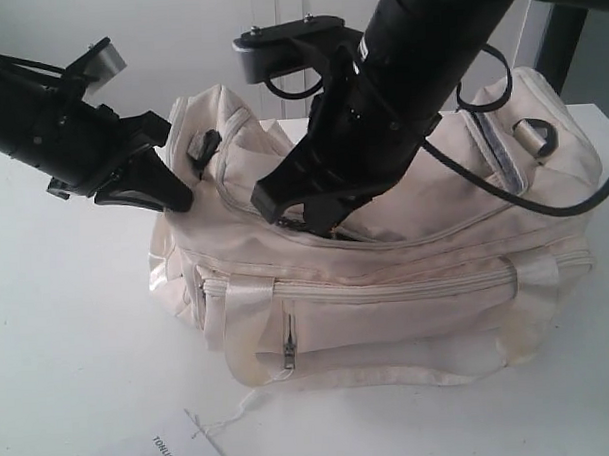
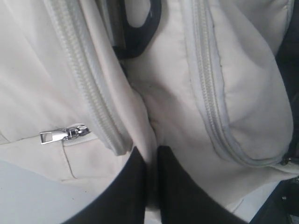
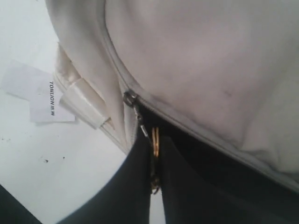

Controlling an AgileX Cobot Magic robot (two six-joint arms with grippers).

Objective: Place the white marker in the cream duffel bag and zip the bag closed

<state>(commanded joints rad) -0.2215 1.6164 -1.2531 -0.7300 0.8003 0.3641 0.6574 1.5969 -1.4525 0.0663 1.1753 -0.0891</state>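
- Two claws nipped tight: left gripper point(image 2: 148, 156) on a fold of bag point(image 1: 407, 304) fabric, right gripper point(image 3: 153, 151) on the zip's ring point(image 3: 155, 139).
- Bag sits on table point(image 1: 69, 346), mouth partly open; marker hidden.

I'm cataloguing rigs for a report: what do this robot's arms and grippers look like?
Both arms are matte black. The left gripper and right gripper have tapering wedge-shaped black fingers. Loose black cables loop alongside, and a silver-grey bracket tops each wrist.
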